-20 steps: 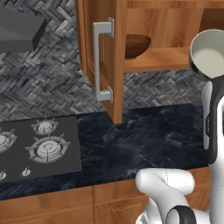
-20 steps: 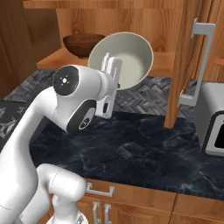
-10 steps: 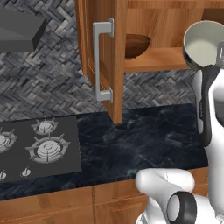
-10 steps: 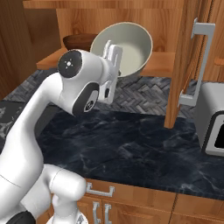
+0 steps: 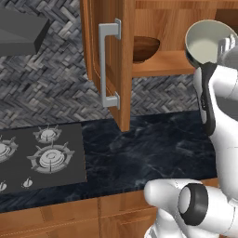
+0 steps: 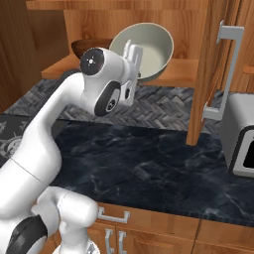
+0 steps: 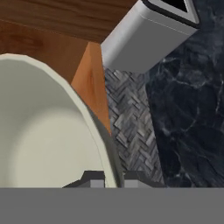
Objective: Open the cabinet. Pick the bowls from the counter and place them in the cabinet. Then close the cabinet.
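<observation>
The cabinet (image 5: 158,23) (image 6: 99,20) stands open, its left door (image 5: 111,60) and right door (image 6: 206,74) swung out. On its shelf (image 5: 162,65) rests the dark wooden bowl (image 5: 145,48) (image 6: 88,45). My gripper (image 6: 133,53) (image 7: 111,179) is shut on the rim of the cream bowl (image 5: 207,42) (image 6: 148,49) (image 7: 43,131), which hangs tipped on its side just in front of the shelf's right part, above the black counter (image 5: 153,148) (image 6: 149,163). In the hand view the rim runs between the two fingertips (image 7: 94,178).
A gas hob (image 5: 37,155) lies at the counter's left, under a grey hood (image 5: 21,32). A grey appliance (image 6: 243,134) (image 7: 144,39) stands on the counter at the right, below the right door. Drawers (image 6: 149,228) run under the counter's front edge.
The arm has lifted the cream bowl higher and carried it closer to the cabinet shelf. The wooden bowl and the doors have not moved.
</observation>
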